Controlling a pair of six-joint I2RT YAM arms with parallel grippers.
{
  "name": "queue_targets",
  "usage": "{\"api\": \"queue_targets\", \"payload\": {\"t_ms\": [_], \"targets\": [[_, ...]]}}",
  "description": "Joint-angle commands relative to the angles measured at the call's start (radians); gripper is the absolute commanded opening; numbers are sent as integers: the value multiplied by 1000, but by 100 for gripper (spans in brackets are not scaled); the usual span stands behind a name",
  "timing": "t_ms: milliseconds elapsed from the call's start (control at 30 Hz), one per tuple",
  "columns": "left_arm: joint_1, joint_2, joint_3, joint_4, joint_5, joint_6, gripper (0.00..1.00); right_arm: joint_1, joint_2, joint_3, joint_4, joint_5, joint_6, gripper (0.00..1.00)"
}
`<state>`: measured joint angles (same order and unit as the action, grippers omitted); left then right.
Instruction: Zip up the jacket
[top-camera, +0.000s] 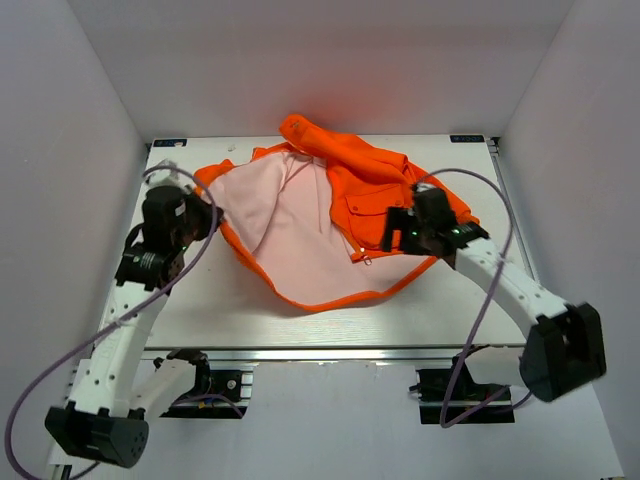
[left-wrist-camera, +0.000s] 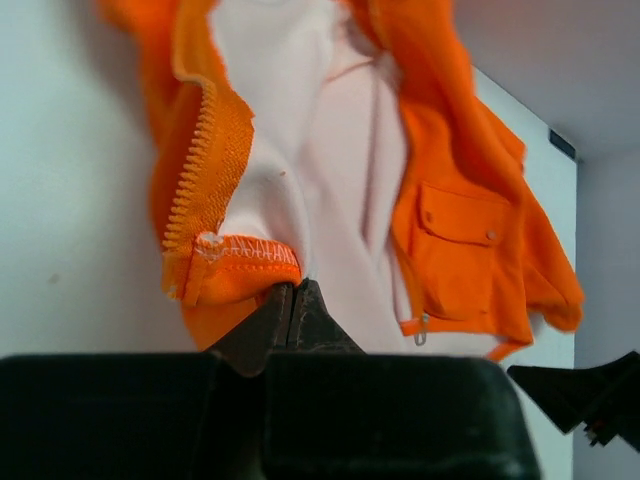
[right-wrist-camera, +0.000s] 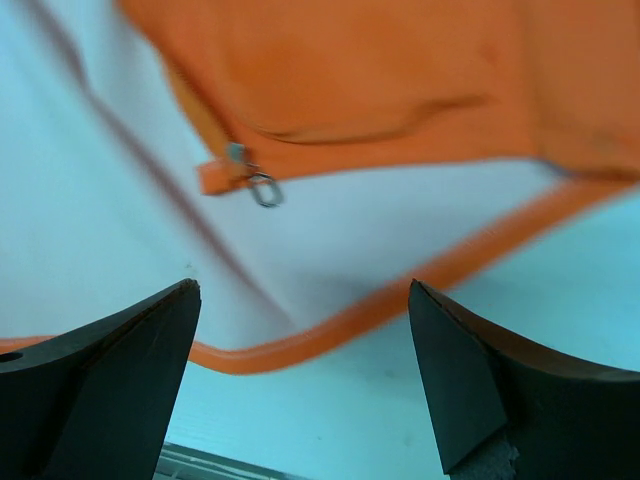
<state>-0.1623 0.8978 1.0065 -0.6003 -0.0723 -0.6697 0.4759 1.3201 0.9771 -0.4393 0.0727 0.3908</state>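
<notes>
**Open orange jacket on the table, one arm holding its edge, the other poised near the zipper slider**

A bright orange fabric jacket (top-camera: 375, 170) lies spread open across the middle and upper part of the white table (top-camera: 220, 310), with its pale pink lining facing up. One front panel, with a flap pocket, is folded over at the right of centre in the overhead view.

The left gripper (top-camera: 207, 215) sits at the jacket's left edge. In the left wrist view its fingers (left-wrist-camera: 280, 312) are pressed together and appear to pinch the lower corner of the front edge. A row of orange zipper teeth (left-wrist-camera: 200, 160) runs up from that corner.

The right gripper (top-camera: 397, 233) hovers over the folded panel with its jaws spread wide and nothing between them. The small metal zipper slider (right-wrist-camera: 250, 180) sits at the bottom end of that panel's edge. In the right wrist view it lies ahead of the fingers, toward the upper left of the frame. In the overhead view it lies just to the gripper's lower left.

The right arm is clearly the nearer one to the slider. The zipper line on that panel runs from the slider diagonally up toward the collar. The matching teeth held by the left arm lie well apart from it, across the exposed lining, so the two edges probably need bringing together first.
</notes>
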Motion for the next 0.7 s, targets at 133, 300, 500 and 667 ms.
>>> {"api": "queue_targets", "payload": {"t_ms": [133, 300, 500, 667], "targets": [[-652, 425, 240, 107, -73, 212, 0, -155, -284, -181, -56, 12, 126, 89], [-905, 746, 480, -53, 21, 286, 0, -201, -409, -198, -116, 94, 134, 89], [-994, 811, 402, -142, 48, 217, 16, -237, -461, -192, -118, 82, 99, 89], [-993, 738, 377, -156, -44, 177, 98, -238, -406, -189, -73, -138, -6, 89]]}}
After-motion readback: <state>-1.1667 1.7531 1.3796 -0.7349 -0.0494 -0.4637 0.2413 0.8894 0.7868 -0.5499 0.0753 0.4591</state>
